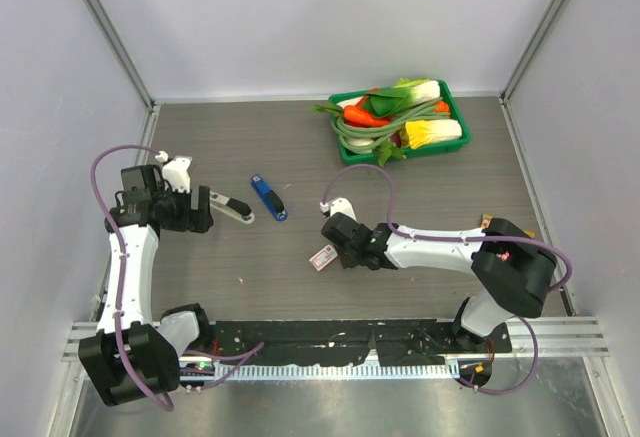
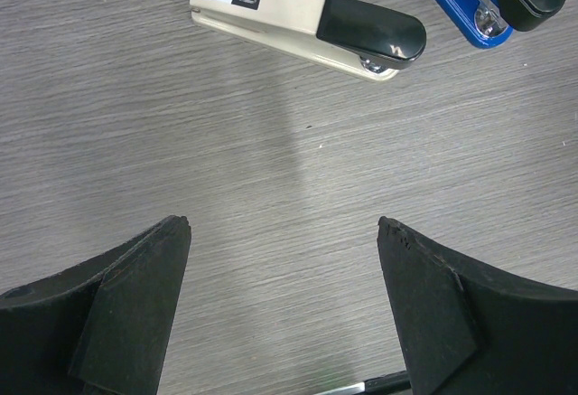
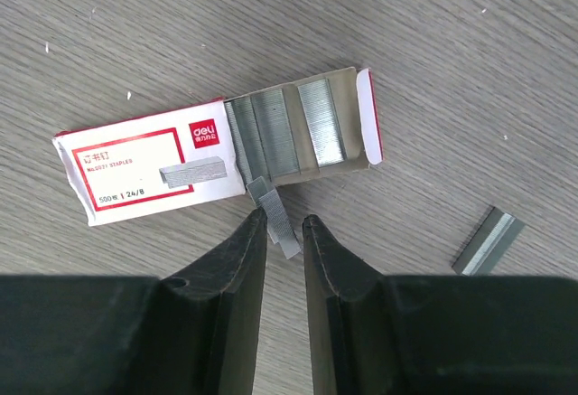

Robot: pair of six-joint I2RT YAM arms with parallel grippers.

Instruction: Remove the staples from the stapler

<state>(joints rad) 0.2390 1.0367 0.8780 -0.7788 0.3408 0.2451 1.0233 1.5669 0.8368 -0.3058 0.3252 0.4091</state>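
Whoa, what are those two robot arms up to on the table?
The right tool is still partly open around a strip of staples that sticks out of the open white-and-red staple box. The left tool is wide open and holds nothing; it points down at the table near a cream stapler. The blue stapler lies just beside that one, and no tool is touching it.

Table [image 2: 226,187] is matt grey wood-grain, finely ridged; stapler [image 2: 456,2] glossy blue, likely painted metal, with a shiny black plastic cap; box [image 3: 135,164] smooth white-and-red card; staples [image 3: 488,241] dull silvery ribbed metal; fingers [image 3: 226,305] matt black plastic.
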